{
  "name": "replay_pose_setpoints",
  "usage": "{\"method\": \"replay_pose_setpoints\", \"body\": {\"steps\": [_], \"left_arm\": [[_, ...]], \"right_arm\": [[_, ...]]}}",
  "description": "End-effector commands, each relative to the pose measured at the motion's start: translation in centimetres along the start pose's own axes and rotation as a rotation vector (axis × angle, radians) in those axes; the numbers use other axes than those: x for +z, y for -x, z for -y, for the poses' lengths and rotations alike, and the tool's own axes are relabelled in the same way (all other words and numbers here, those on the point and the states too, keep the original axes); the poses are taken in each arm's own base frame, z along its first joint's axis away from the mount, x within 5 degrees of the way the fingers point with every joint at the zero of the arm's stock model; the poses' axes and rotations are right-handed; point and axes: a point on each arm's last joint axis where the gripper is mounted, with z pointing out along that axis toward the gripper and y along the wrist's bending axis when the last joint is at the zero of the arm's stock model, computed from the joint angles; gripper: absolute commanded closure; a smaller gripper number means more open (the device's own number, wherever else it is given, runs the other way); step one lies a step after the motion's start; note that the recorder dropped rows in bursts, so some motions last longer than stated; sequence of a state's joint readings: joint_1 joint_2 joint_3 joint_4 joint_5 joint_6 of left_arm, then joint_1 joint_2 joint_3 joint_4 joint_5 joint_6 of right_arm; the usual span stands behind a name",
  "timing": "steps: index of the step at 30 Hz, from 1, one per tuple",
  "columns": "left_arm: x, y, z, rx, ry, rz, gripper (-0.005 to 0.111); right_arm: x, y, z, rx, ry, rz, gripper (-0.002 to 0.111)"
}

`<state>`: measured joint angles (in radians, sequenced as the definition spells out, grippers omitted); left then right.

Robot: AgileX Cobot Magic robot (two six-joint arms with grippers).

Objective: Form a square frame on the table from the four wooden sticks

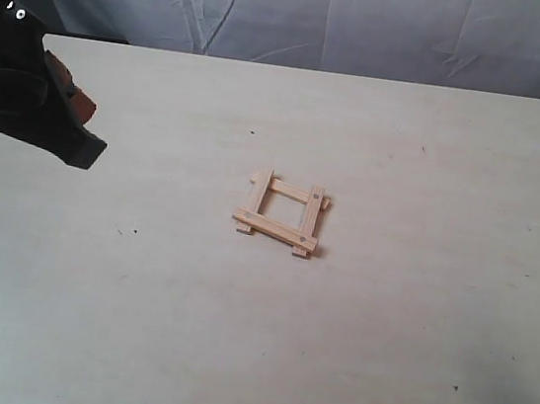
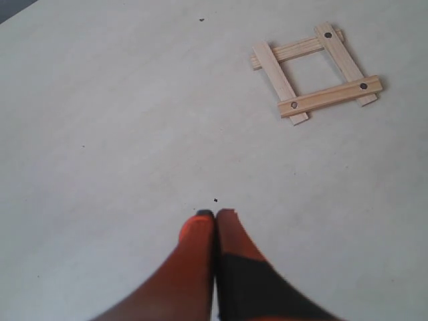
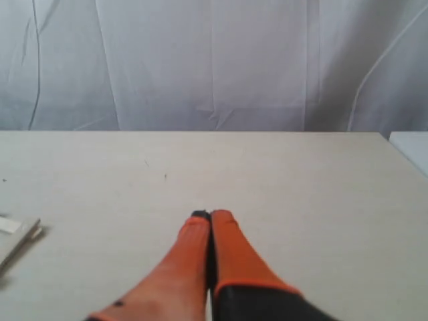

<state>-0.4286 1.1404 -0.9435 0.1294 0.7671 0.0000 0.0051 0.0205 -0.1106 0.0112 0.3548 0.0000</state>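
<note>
The four wooden sticks form a small square frame [image 1: 277, 227] near the middle of the table [image 1: 415, 311], overlapping at the corners. In the left wrist view the square frame [image 2: 331, 95] lies flat, and dark holes show on two of its strips. My left gripper [image 2: 215, 214] is shut with nothing in it, hovering well apart from the frame; in the exterior view the left gripper [image 1: 81, 105] is at the far left. My right gripper [image 3: 210, 215] is also shut and empty, over bare table, and it does not appear in the exterior view.
A white cloth backdrop [image 1: 354, 19] hangs behind the table's far edge. A pale flat piece [image 3: 19, 237] is cut off at the edge of the right wrist view; I cannot tell what it is. Tiny dark specks dot the tabletop.
</note>
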Motion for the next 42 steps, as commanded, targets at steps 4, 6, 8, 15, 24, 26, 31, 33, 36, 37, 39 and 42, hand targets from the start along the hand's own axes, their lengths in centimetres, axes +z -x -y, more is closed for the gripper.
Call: {"method": "replay_pose_setpoints", "body": {"steps": [4,6,8,15,24,26,31,33,36,37,39,42], "left_arm": [[-0.1,-0.1,-0.2,0.006,0.007,0.009,0.107],[-0.1,-0.1,-0.2,0.006,0.007,0.009,0.107],[-0.1,-0.1,-0.2,0.008,0.009,0.008,0.107],[-0.1,-0.1,-0.3,0.017,0.018,0.008,0.107],[-0.1,-0.1,-0.3,0.017,0.018,0.008,0.107],[-0.1,-0.1,-0.3,0.017,0.018,0.008,0.107],[-0.3,0.0,-0.5,0.065,0.044,0.023,0.107],[-1.0,-0.2,-0.7,0.068,0.057,0.072,0.107],[-2.4,-0.8,-0.7,0.040,0.055,0.246,0.107],[-3.0,-1.2,-0.8,0.007,0.049,0.312,0.107],[-4.1,-2.5,-1.0,-0.075,0.041,0.434,0.107],[-4.8,-5.6,-1.4,-0.181,0.064,0.509,0.107]], "right_arm": [[0.9,-3.1,0.1,0.003,-0.005,-0.043,0.109],[0.9,-3.1,0.1,0.003,-0.005,-0.043,0.109],[0.9,-3.1,0.1,0.003,-0.005,-0.043,0.109],[0.9,-3.1,0.1,0.003,-0.005,-0.043,0.109],[0.9,-3.1,0.1,0.002,-0.006,-0.043,0.109],[0.9,-3.1,0.1,0.002,-0.006,-0.043,0.109],[0.9,-3.1,0.1,0.002,-0.006,-0.043,0.109],[0.9,-3.1,0.1,0.002,-0.006,-0.043,0.109],[0.9,-3.1,0.1,0.002,-0.006,-0.043,0.109],[0.9,-3.1,0.1,0.002,-0.006,-0.043,0.109],[0.9,-3.1,0.1,0.002,-0.006,-0.045,0.109],[0.9,-3.1,0.1,0.002,-0.006,-0.045,0.109]]}}
